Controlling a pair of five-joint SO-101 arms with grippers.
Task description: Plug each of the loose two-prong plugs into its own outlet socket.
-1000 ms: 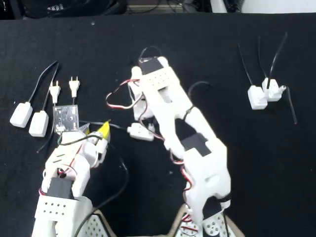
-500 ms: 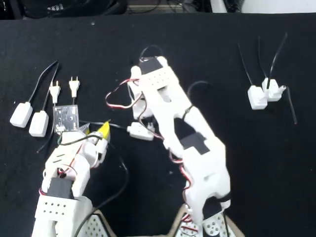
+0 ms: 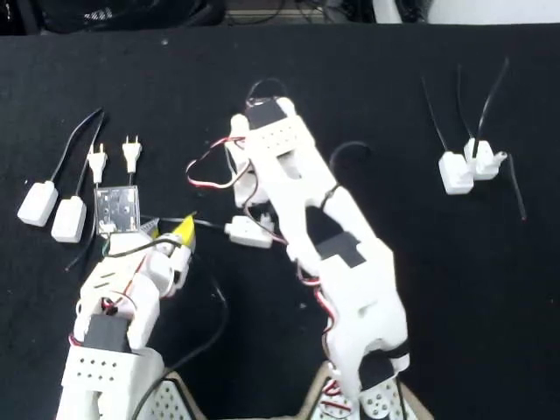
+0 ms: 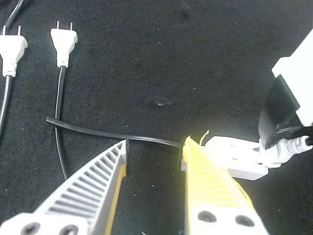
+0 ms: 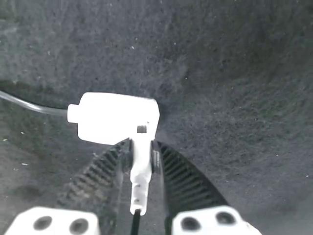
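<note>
A white socket block (image 5: 115,119), a smooth box with rounded corners, lies near the middle of the black, felt-like counter (image 3: 376,105). The right fingers (image 5: 181,178), of ribbed plastic, are closed on a slim white plug (image 5: 141,164) that sits against the side of the block; its prongs are hidden. The left fingers (image 4: 210,186), one yellow and one grey with ridges, stand open just beside the block. A thin black cable (image 4: 98,132) that leads toward the block lies across their tips. In the high view two loose white plugs (image 3: 96,162) with metal prongs lie well to the left of the block. Two more white blocks (image 3: 68,219) lie still further left.
</note>
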